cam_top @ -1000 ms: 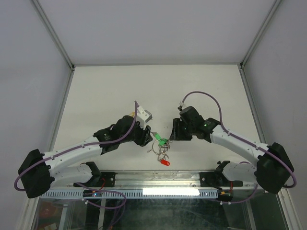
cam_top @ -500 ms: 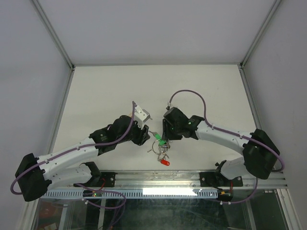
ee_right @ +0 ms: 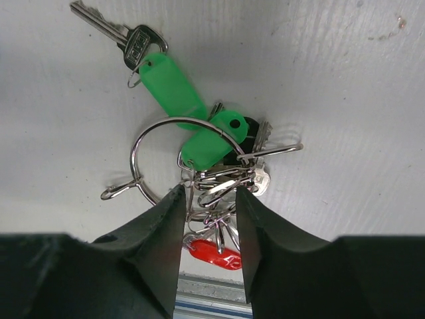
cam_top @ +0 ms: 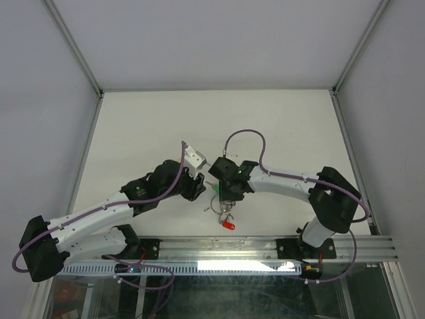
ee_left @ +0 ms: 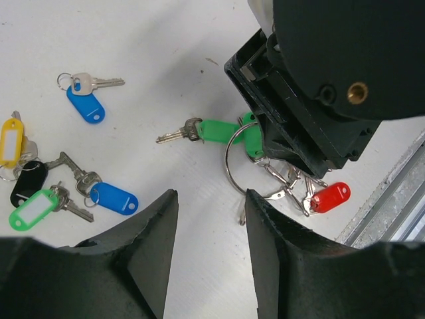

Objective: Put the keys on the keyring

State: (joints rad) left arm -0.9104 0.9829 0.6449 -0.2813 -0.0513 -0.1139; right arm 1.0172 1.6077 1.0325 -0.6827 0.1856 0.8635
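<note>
The keyring [ee_right: 149, 133] is a round silver wire ring lying on the white table, bunched with small rings, a green-tagged key [ee_right: 212, 141], a black one and a red-tagged key [ee_right: 214, 253]. A loose key with a green tag [ee_right: 166, 78] lies against the ring's far side. My right gripper [ee_right: 209, 199] is open and low over the bunch, with a finger on each side of the small rings. My left gripper [ee_left: 209, 226] is open and empty just left of the ring [ee_left: 234, 174]. Several loose keys with blue [ee_left: 86, 106], yellow [ee_left: 9, 142], black [ee_left: 28, 183] and green [ee_left: 33, 209] tags lie further left.
Another blue-tagged key [ee_left: 113, 197] lies near my left fingers. The metal rail [cam_top: 219, 249] at the table's near edge runs just in front of the red tag [cam_top: 230, 226]. In the top view my two grippers [cam_top: 198, 189] [cam_top: 224, 193] are close together and the left arm hides the loose keys.
My right arm has swung left and come down over the keyring bunch. My left gripper has shifted slightly; the keyring has not moved.
</note>
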